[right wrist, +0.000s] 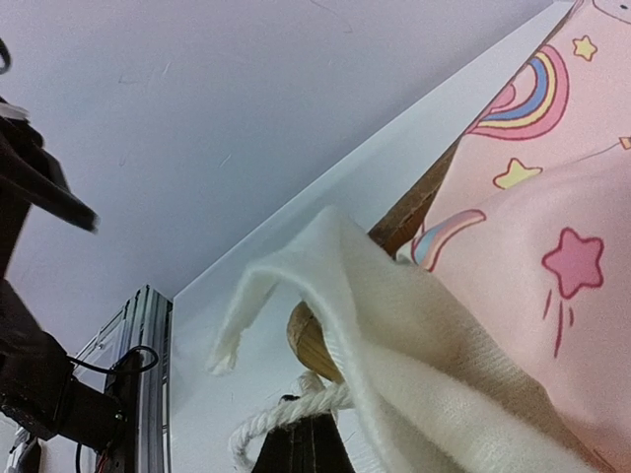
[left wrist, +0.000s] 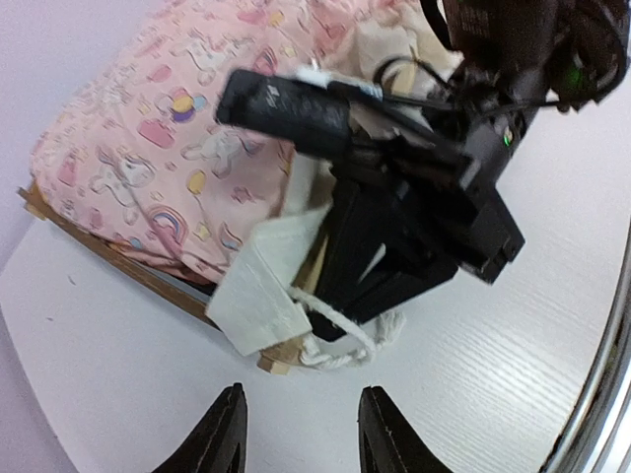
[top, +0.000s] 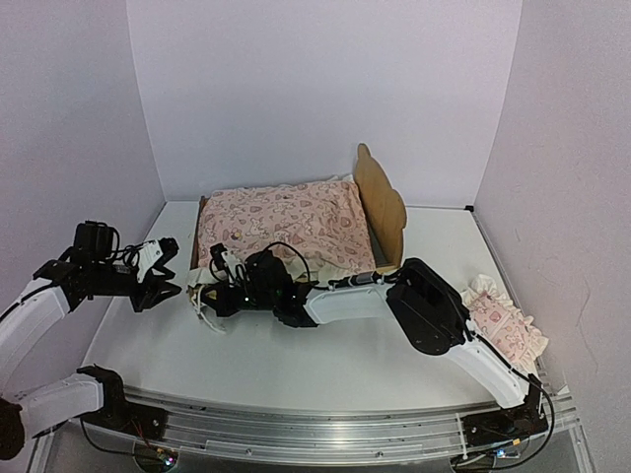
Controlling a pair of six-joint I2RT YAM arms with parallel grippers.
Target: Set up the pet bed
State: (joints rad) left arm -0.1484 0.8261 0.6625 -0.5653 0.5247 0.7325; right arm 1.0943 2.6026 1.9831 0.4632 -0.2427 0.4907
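Top external: quilt [top: 286, 222] already laid over pet bed [top: 380, 202]; pillow [top: 503, 330] not yet placed, on table [top: 296, 365] at bed's 4 o'clock. Right fingers [left wrist: 350, 286] clamped on white cord [right wrist: 281, 412]; left fingers [left wrist: 222, 434] parted, empty.

Soft even light from above, weak shadows, walls look lilac-ish. Left wrist cam: right arm [left wrist: 424, 187] smeared w/ motion blur, rail [left wrist: 603, 335] bows at the edge. Right wrist closeup: white cloth [right wrist: 424, 345] kinda soft

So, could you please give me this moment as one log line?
left tool: open, empty | right tool: shut on cord at bed corner | quilt: on bed
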